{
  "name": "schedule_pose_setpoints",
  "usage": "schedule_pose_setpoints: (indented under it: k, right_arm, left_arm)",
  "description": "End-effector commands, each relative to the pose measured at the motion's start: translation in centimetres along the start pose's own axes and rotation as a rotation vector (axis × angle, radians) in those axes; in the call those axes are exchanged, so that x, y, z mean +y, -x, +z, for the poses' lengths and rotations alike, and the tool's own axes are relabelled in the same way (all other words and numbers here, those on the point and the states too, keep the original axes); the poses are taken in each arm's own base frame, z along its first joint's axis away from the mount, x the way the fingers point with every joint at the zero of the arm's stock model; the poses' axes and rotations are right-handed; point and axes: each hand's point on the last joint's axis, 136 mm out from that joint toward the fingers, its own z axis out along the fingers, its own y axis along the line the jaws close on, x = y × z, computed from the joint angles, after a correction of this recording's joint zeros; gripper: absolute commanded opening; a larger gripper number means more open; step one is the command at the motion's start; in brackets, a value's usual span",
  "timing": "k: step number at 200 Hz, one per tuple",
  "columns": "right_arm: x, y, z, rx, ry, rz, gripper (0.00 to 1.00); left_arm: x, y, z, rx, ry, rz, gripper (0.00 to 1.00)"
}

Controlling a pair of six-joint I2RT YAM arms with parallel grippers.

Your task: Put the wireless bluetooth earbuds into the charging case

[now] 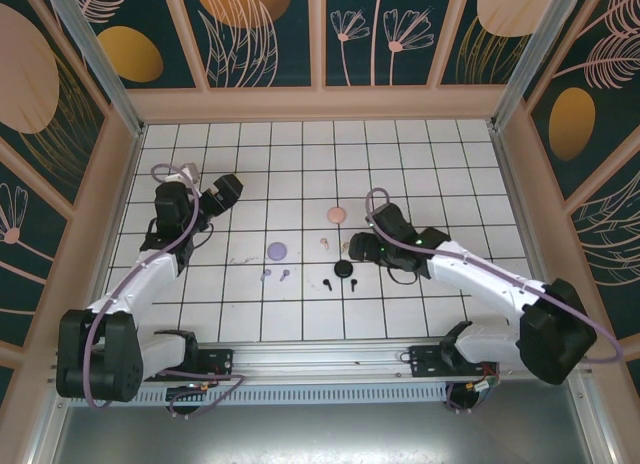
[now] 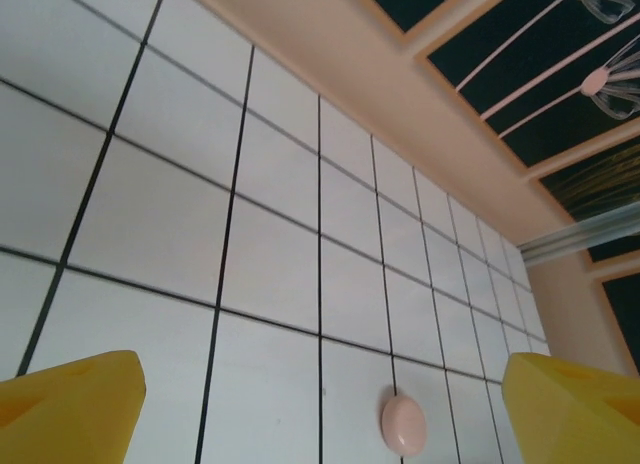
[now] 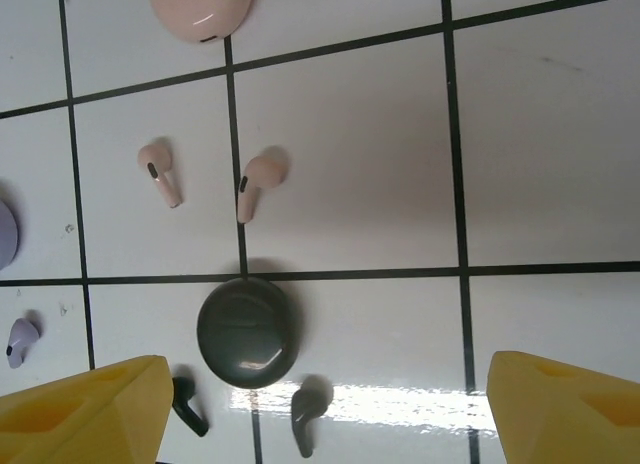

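R gripper (image 3: pixel 322 389) released, jaws wide, nothing held. Black case (image 3: pixel 245 331) sits closed on the counter (image 3: pixel 540 134) just ahead of it, no contact. Black earbuds (image 3: pixel 308 414) lie loose on the case's near side, one each side, close but not in it. Pink earbuds (image 3: pixel 258 179) loose betw black case and pink case (image 3: pixel 200 4), touching neither. Lilac earbuds (image 1: pixel 285 275) loose just beside lilac case (image 1: pixel 277 250), per top cam. L gripper (image 2: pixel 322 394) also released and empty, angled over bare tiles at left-rear of counter, well apart from all the buds.
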Motion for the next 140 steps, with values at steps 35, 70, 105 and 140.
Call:
schedule_pose_setpoints:
  k: [35, 70, 105, 140]
  right_arm:
    - [1.9, -0.6, 1.1, 0.047, -0.105, -0.036, 0.84]
    - [2.7, -1.7, 2.8, 0.088, -0.134, -0.070, 0.83]
    - [3.4, -2.6, 4.4, 0.117, -0.141, -0.079, 0.78]
    - [4.0, -2.9, 5.5, 0.130, -0.148, -0.086, 0.73]
  left_arm:
    - [2.6, -2.6, 1.1, 0.059, 0.197, 0.009, 0.92]
    - [2.4, -2.7, 1.4, 0.068, 0.213, 0.043, 0.94]
    - [2.2, -2.4, 1.7, 0.072, 0.222, 0.075, 0.95]
    - [2.3, -2.4, 2.0, 0.082, 0.226, 0.088, 0.95]
